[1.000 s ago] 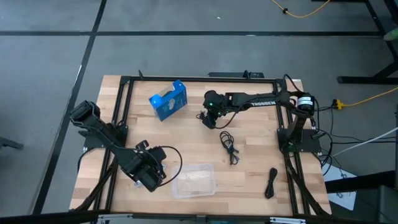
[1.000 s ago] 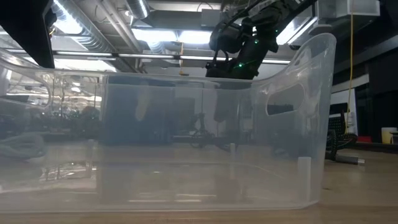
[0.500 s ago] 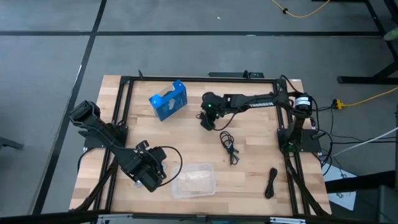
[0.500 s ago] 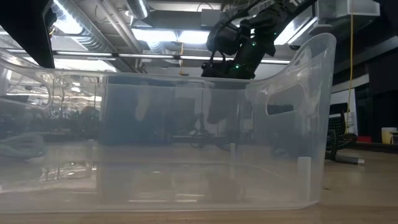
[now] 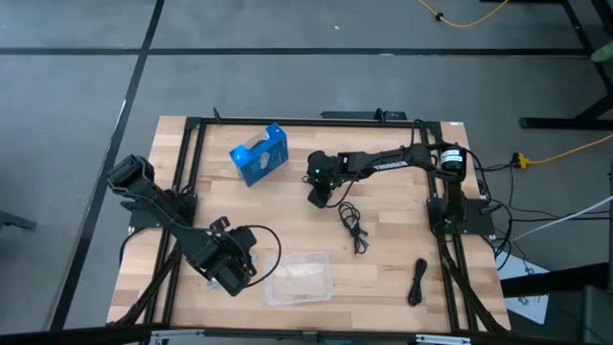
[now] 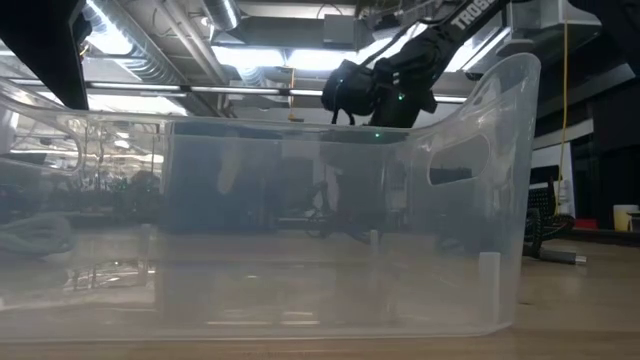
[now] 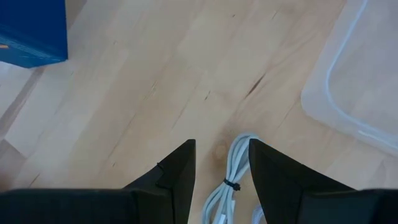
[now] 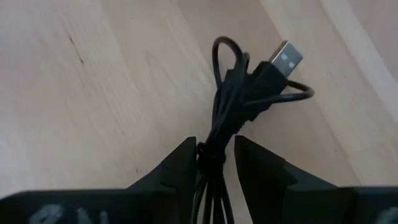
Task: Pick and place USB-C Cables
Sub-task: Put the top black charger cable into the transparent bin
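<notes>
My right gripper [image 5: 321, 190] is out over the middle of the table, near the blue box [image 5: 259, 153], and is part open around a black USB cable bundle [image 8: 249, 87]. In the low view, my right gripper's fingers are below the rim height of the clear tray [image 6: 300, 230]. Two more black cables lie flat on the wood, one at mid-table [image 5: 352, 226] and one by the right near corner [image 5: 418, 281]. My left gripper [image 5: 233, 271] waits open beside the tray's left side. A white cable [image 7: 233, 168] lies between its fingers without touching them. My right gripper has the black bundle between its two open fingers, across the gathered strands [image 8: 216, 138]. The loops and the USB plug [image 8: 283, 59] stick out past the fingertips. In the low view the gripper is low over the table, and the bundle is not lifted clear.
The clear tray [image 5: 299, 278] sits near the table's near edge, and its corner [image 7: 360, 81] shows right of my left gripper. The blue box stands toward the far left. A black metal frame [image 5: 306, 122] runs round the table. Bare wood lies between the tray and the mid-table cable.
My right gripper has come down over the black bundle. It has tipped from pointing down toward more level, and its arm has swung with it. The left arm and the other cables have kept still.
</notes>
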Robot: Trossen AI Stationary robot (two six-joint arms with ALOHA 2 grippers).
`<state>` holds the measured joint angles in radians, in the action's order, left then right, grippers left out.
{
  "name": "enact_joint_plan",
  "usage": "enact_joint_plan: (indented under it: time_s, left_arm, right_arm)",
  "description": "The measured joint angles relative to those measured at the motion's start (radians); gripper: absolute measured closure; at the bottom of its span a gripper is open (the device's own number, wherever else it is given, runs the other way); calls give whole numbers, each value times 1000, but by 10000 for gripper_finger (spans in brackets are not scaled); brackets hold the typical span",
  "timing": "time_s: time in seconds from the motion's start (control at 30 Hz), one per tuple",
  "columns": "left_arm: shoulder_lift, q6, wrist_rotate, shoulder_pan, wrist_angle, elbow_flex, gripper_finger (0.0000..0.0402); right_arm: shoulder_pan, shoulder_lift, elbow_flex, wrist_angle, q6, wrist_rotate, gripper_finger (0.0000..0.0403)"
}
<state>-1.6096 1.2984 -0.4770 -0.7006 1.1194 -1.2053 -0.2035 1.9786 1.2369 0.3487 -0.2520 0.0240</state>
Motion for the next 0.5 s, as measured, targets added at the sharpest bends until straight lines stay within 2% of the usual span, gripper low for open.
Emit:
enact_joint_plan:
  time_s: [0.2,0.37,0.5]
  left_arm:
    - [0,0,0,0,-16,0,259]
    - [0,0,0,0,-15,0,259]
    - [1,-111,141,-18,-21,-3,259]
  right_arm:
    - [0,16,0,-7,26,0,291]
    - [0,16,0,-12,49,1,322]
    - [0,16,0,-20,56,1,355]
